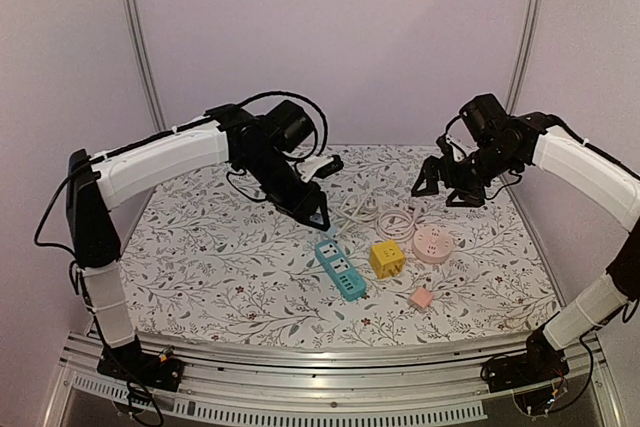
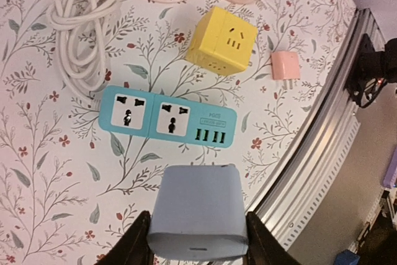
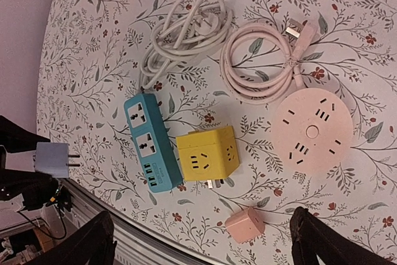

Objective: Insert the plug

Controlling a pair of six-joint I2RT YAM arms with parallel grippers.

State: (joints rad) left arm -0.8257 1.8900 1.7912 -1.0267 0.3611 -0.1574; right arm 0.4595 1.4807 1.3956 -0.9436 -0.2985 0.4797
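A pale blue plug point(image 2: 198, 212) sits between the fingers of my left gripper point(image 2: 197, 216), which is shut on it. Its short prongs point toward the teal power strip point(image 2: 167, 116) lying flat on the table just beyond. From above, the left gripper point(image 1: 316, 215) hangs over the strip's point(image 1: 339, 267) far end, not touching it. In the right wrist view the held plug point(image 3: 53, 159) shows at the left edge, left of the strip point(image 3: 152, 141). My right gripper point(image 1: 448, 185) is raised at the back right, open and empty point(image 3: 201, 212).
Beside the strip stand a yellow cube socket point(image 1: 387, 258), a round pink socket point(image 1: 432, 244) and a small pink adapter point(image 1: 421, 297). A coiled white cable point(image 3: 183, 35) and a coiled pink cable point(image 3: 263, 60) lie behind them. The table's metal front rail point(image 2: 322, 147) runs close by.
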